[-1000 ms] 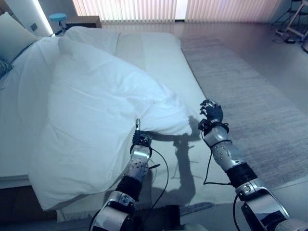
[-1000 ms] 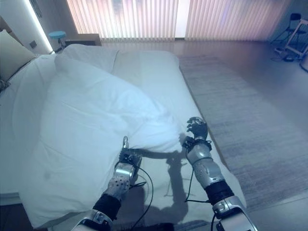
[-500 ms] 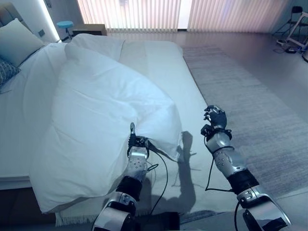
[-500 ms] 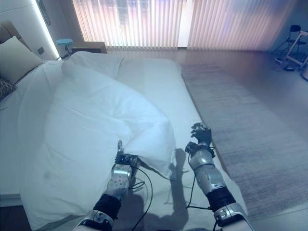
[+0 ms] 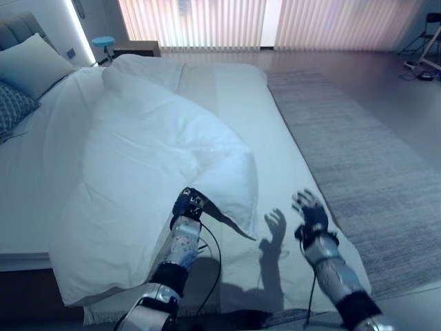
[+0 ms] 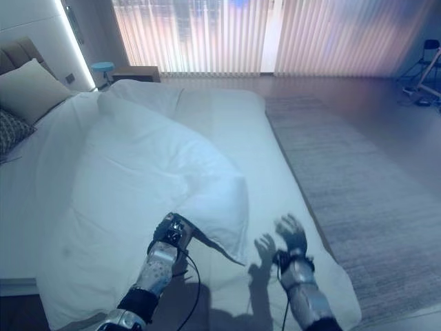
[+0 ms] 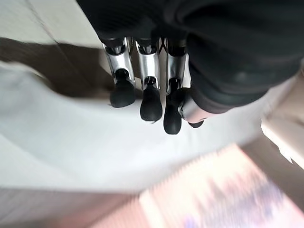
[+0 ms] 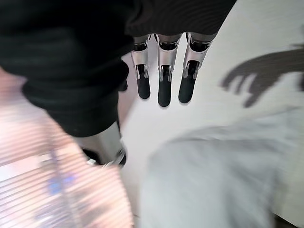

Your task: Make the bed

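Bed (image 5: 275,158) lies in front of me, and one white duvet (image 5: 145,165) is piled on the part of it on the side of my left robot hand (image 5: 187,205). The duvet is bunched and folded back, with one corner hanging down just beside my left robot hand, toward my right one. My left robot hand is raised at the near edge of the duvet. In its wrist view the fingers (image 7: 149,102) are curled, with white cloth right behind them, but I cannot tell if they really pinch the duvet or are only close to it.

My right robot hand (image 5: 311,215) hovers above the bare sheet, apart from the duvet. Its fingers (image 8: 164,90) are straight and a little spread, and it holds nothing.

Two pillows are at the head of the bed, far beyond my left robot hand: one plain pillow (image 5: 34,65) and one patterned pillow (image 5: 12,110) beside it. One grey rug (image 5: 351,152) lies on the floor along the bed, on the side of my right robot hand. One small blue stool (image 5: 103,43) stands far away, near the vertical blinds (image 5: 207,21).
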